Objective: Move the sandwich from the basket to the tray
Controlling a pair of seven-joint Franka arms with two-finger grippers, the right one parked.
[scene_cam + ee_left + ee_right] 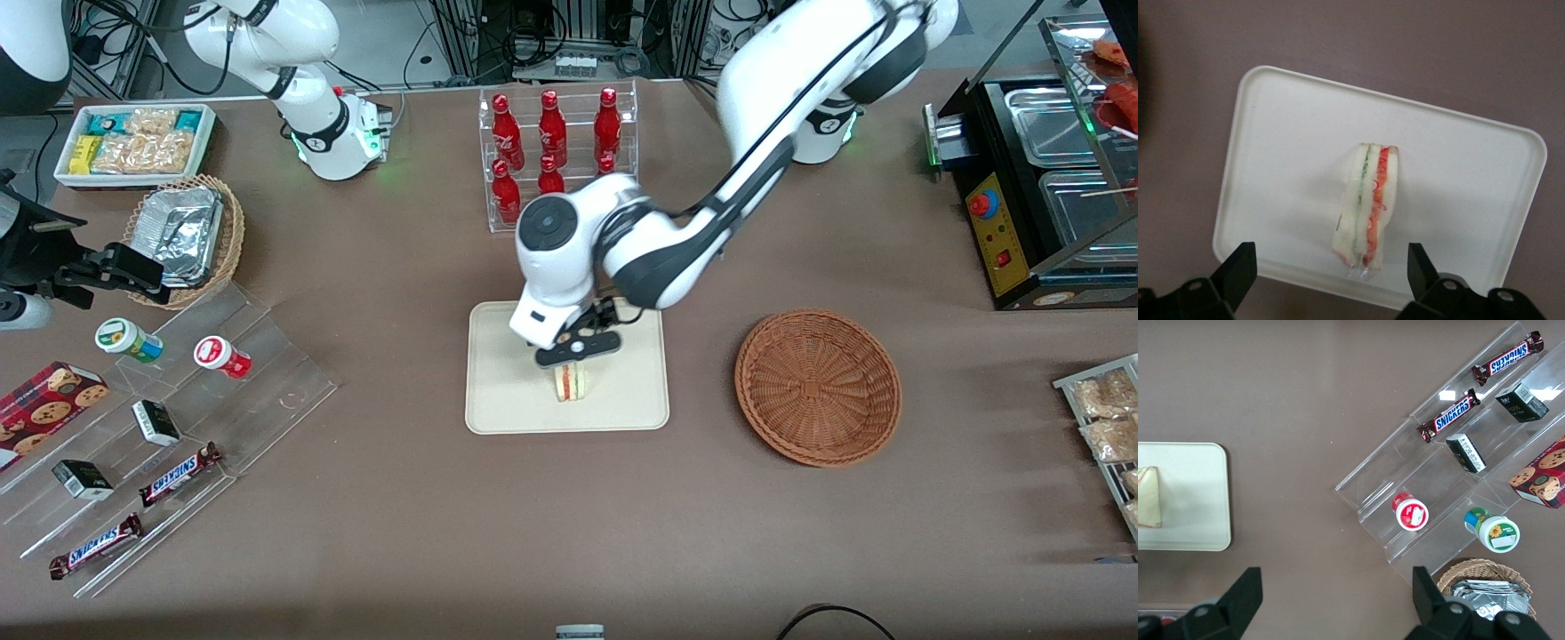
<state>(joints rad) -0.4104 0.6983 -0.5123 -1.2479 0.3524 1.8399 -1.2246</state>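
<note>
One sandwich (1367, 208) sits on edge on the tray (1278, 167). We see the end effector (577, 351) just above it, fingers apart, basket (818, 387) empty nearby.

Sandwich (573, 382) on tray (498, 400), tool (578, 348) apparently just above

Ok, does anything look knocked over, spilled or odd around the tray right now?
Nothing stands out. The sandwich sits on the tray, the open gripper hangs above it, and the basket lies upright beside the tray.
</note>
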